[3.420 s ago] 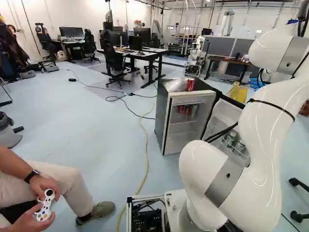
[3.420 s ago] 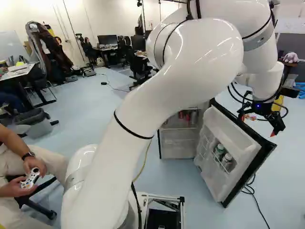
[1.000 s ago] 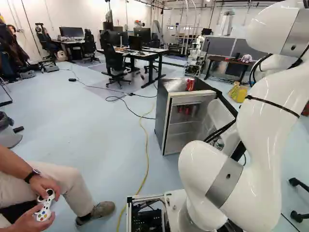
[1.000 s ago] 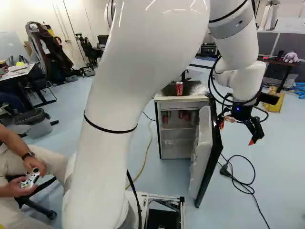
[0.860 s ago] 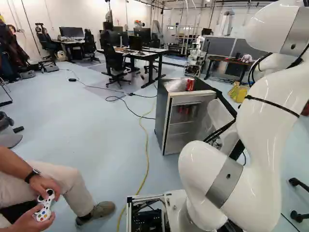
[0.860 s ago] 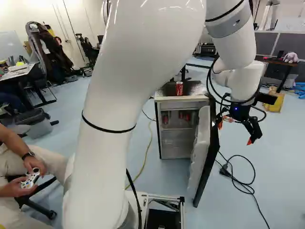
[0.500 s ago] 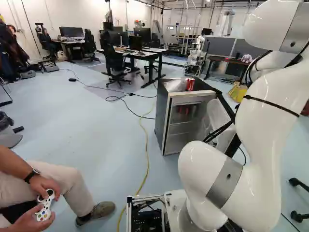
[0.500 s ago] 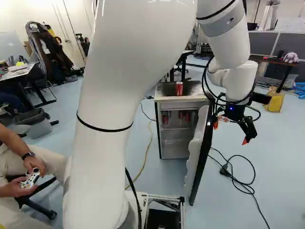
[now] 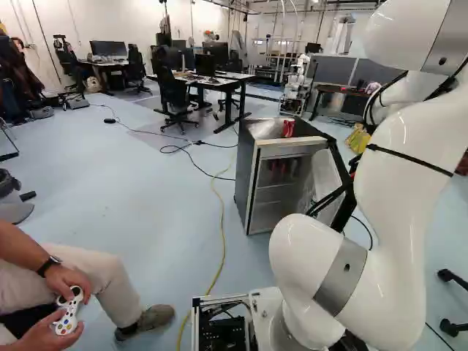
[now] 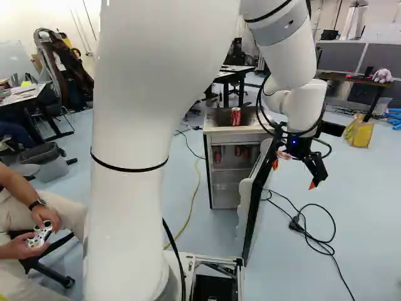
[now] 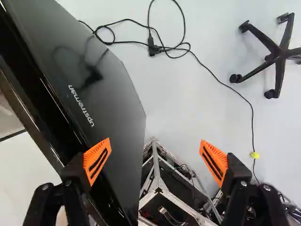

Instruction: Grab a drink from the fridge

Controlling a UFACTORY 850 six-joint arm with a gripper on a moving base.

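Right base view: pincer (image 10: pixel 293 175) wide above pale floor (image 10: pixel 360 219), near fridge door (image 10: pixel 252 207), desks (image 10: pixel 348 78) beyond

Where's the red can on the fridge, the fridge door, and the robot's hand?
Red can (image 10: pixel 235 116): right base view, its front.
Fridge door (image 11: pixel 113 103): wrist view, its dark outer face.
Hand (image 11: pixel 155 149): wrist view, midway between its fingertips.

I can see a yellow cord (image 9: pixel 221 219) and a black cable (image 11: pixel 152 47) on the floor (image 9: pixel 131 205), plus a chair (image 9: pixel 172 95) beside a desk (image 9: pixel 234 76), a yellow bag (image 10: pixel 359 133) and a bin (image 10: pixel 53 170).
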